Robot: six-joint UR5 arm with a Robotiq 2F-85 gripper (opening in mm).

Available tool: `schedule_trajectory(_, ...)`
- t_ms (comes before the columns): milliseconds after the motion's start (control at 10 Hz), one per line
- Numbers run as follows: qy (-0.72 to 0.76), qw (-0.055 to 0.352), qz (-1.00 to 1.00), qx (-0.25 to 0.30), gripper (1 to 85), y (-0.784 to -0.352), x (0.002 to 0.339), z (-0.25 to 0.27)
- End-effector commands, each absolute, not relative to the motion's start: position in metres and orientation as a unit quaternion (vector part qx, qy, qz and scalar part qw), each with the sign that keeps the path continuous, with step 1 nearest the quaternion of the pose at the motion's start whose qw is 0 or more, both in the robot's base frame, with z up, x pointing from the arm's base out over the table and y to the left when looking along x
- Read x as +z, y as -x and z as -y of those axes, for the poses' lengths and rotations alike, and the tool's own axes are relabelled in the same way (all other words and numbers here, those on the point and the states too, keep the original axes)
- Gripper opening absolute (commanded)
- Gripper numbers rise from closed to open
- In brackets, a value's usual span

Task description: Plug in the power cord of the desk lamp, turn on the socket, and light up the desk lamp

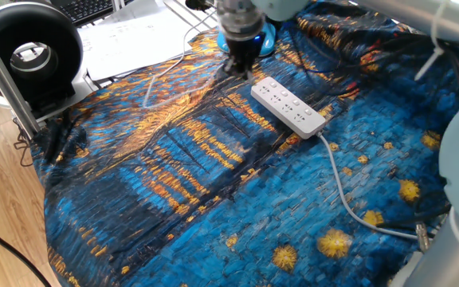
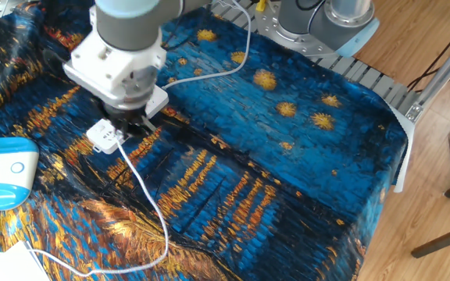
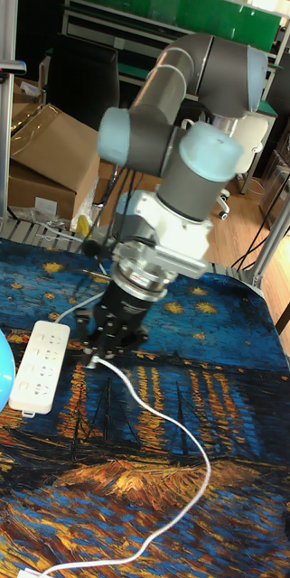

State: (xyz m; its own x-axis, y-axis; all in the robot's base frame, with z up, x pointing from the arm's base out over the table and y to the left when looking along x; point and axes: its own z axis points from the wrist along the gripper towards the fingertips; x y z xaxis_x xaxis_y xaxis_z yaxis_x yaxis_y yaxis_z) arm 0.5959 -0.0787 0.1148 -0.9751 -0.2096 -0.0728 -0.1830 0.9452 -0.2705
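The gripper (image 3: pixel 94 356) is clamped on the small white plug of the power cord (image 3: pixel 176 424), which trails away behind it over the starry blue tablecloth (image 1: pixel 213 199), while the socket (image 3: pixel 40 366) lies just beside its fingertips

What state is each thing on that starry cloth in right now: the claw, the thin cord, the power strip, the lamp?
Claw: shut on the thin cord's plug end, held above the cloth beside the power strip.
Thin cord: trailing loose across the cloth, not plugged in.
Power strip: lying flat, its visible outlets empty; whether it is switched on cannot be told.
Lamp: blue and white base, no glow visible.
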Motion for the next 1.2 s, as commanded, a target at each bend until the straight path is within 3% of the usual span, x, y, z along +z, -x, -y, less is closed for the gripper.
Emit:
schedule_trajectory(0,0.121,0.067,-0.981,-0.139,1.3,-0.597,0.116,0.104)
schedule_trajectory(500,0.074,0.131,-0.980,-0.130,1.3,-0.624,0.122,0.100)
schedule_trajectory(800,0.094,0.171,-0.975,-0.110,1.3,-0.619,0.116,0.132)
schedule_trajectory(1100,0.097,0.178,-0.974,-0.101,1.3,-0.608,0.122,0.137)
